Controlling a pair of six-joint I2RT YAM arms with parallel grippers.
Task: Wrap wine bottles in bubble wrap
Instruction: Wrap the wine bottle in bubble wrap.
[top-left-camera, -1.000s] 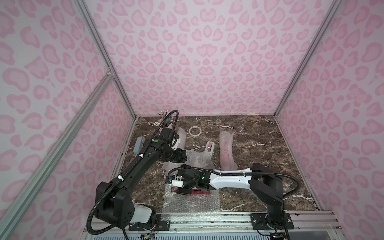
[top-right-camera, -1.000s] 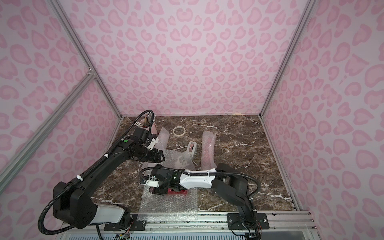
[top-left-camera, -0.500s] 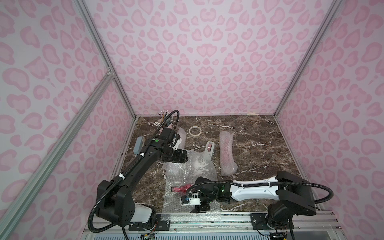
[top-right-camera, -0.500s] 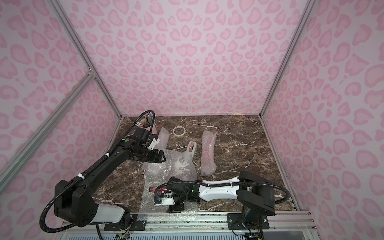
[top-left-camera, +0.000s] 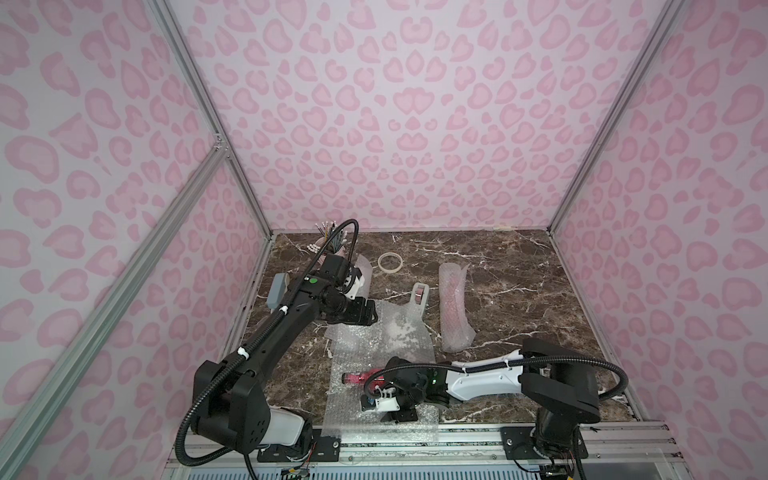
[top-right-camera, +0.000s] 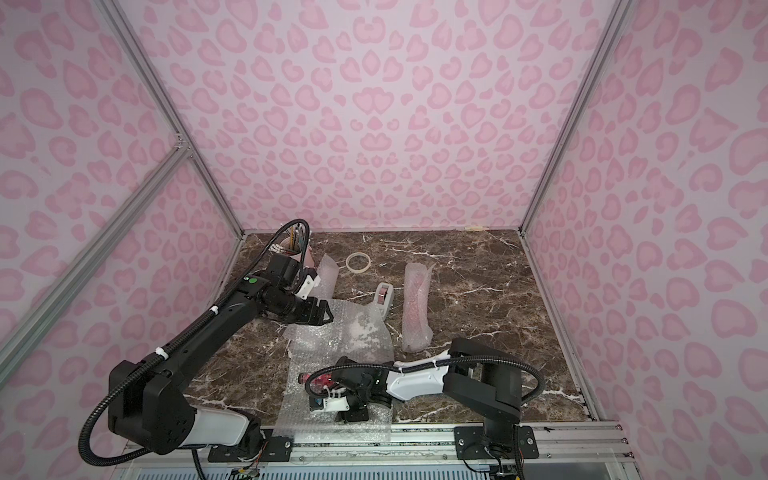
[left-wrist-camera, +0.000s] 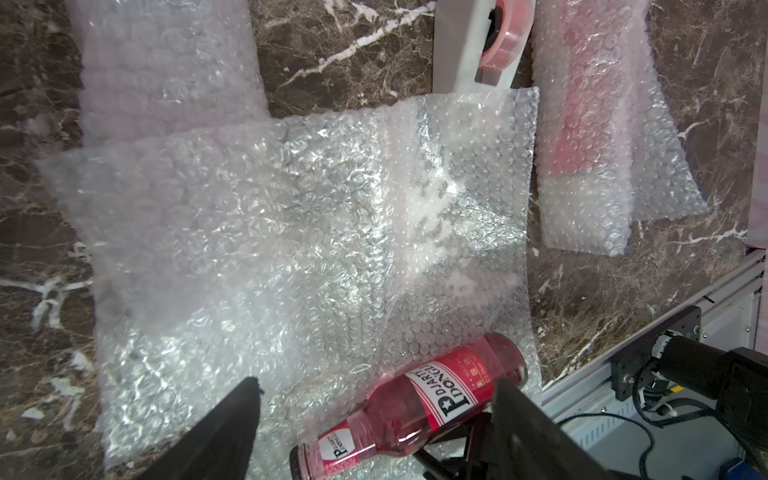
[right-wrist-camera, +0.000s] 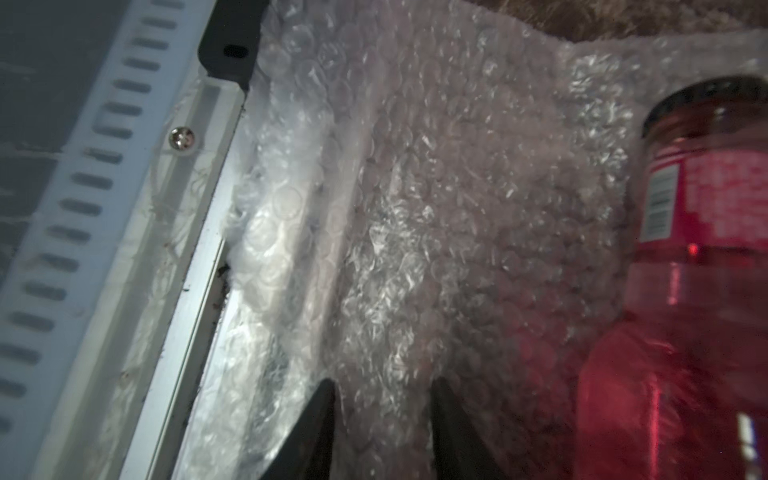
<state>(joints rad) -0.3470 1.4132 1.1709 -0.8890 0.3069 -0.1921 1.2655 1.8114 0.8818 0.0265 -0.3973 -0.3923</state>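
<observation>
A pink-red wine bottle (top-left-camera: 362, 377) (top-right-camera: 316, 379) (left-wrist-camera: 415, 409) (right-wrist-camera: 685, 291) lies on its side on a flat sheet of bubble wrap (top-left-camera: 374, 345) (top-right-camera: 332, 340) (left-wrist-camera: 291, 228) (right-wrist-camera: 436, 208), held by neither gripper. My right gripper (top-left-camera: 401, 417) (top-right-camera: 353, 415) (right-wrist-camera: 382, 384) is down on the sheet's near end beside the bottle, its jaws close together with wrap between them. My left gripper (top-left-camera: 369, 314) (top-right-camera: 326, 312) (left-wrist-camera: 376, 382) hangs open and holds nothing above the sheet's far end. Another bottle lies in a roll of bubble wrap (top-left-camera: 455, 307) (top-right-camera: 415, 307) (left-wrist-camera: 582, 124) to the right.
A second roll of wrap (top-left-camera: 363, 274) (top-right-camera: 326, 272) (left-wrist-camera: 166, 62) lies behind the left arm. A tape dispenser (top-left-camera: 420, 293) (top-right-camera: 384, 295) (left-wrist-camera: 482, 41) touches the sheet's far edge. A tape ring (top-left-camera: 390, 262) and a pink pencil cup (top-left-camera: 332, 245) stand further back. The sheet overhangs the front metal rail (top-left-camera: 478, 430).
My right gripper has left the bottle lying on the sheet, moved to the sheet's near end and narrowed its jaws there. The left arm has hardly moved.
</observation>
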